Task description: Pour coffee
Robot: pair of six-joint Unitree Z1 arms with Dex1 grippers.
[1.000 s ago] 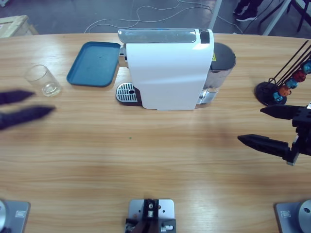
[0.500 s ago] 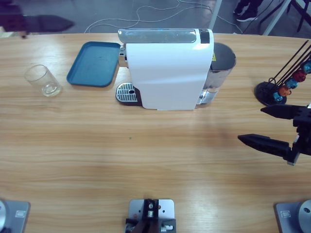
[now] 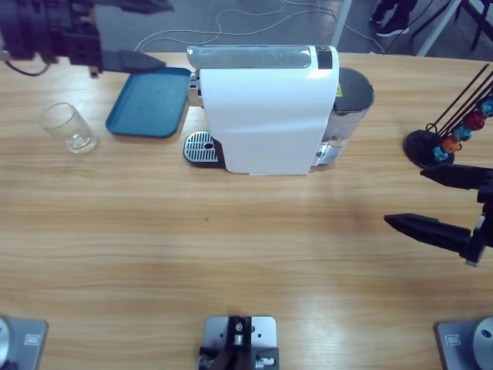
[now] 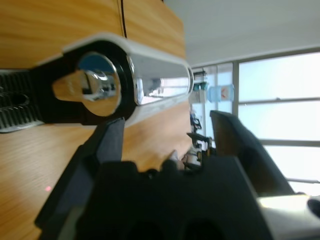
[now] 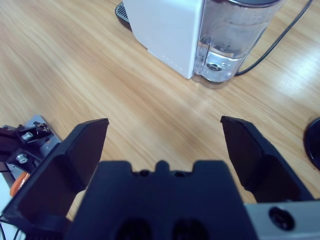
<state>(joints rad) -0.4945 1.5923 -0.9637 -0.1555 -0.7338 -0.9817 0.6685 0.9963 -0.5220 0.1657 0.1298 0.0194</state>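
A white coffee machine (image 3: 266, 108) stands at the table's back middle, with a round metal drip grate (image 3: 200, 146) at its left foot. My left gripper (image 3: 150, 31) hangs open at the upper left, above the far end of the blue tray (image 3: 150, 100). In the left wrist view, my left gripper (image 4: 167, 125) faces the machine's chrome spout (image 4: 87, 90) with nothing between its jaws. A clear glass tumbler (image 3: 69, 127) stands at the far left. No coffee is in view. My right gripper (image 3: 412, 200) is open at the right edge, also holding nothing (image 5: 162, 125).
The machine's water tank (image 3: 353, 96) sits on its right side and shows in the right wrist view as a clear tank (image 5: 227, 40) with a black cable beside it. A black capsule rack (image 3: 451, 135) with coloured capsules stands at the far right.
The left arm has swung from the left edge beside the tumbler up to the upper left over the tray's far end. The right gripper has shifted slightly to the right.
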